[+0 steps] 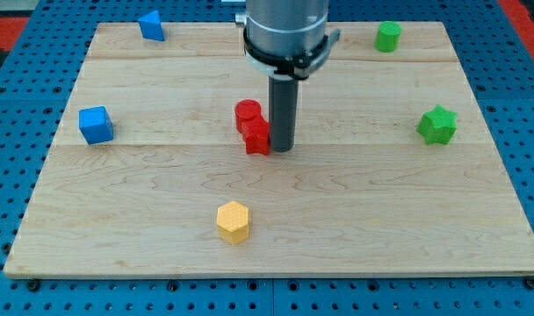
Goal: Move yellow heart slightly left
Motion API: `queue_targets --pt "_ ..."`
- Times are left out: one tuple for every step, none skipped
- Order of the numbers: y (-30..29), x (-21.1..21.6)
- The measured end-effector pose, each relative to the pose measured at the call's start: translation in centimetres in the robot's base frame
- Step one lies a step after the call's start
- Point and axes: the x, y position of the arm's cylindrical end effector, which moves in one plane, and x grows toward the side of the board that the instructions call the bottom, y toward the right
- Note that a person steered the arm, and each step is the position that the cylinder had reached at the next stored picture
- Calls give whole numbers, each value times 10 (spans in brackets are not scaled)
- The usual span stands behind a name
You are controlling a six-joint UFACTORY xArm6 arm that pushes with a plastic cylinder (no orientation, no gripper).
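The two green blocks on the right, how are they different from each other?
The green star has a spiky outline, while the green cylinder looks round and smooth. The star looks larger in the view. The cylinder stands near the board's top edge; the star sits lower, nearer the right edge. Both are the same bright green, rest on the wooden board and lie well right of my tip, which is beside the red blocks.
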Motion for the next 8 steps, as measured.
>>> queue_targets --pt "60 4" --pt "106 -80" --pt "123 -146" --pt "114 -190" --pt "109 -237" --pt "82 -247" --pt "40 -246" --pt "5 -247"
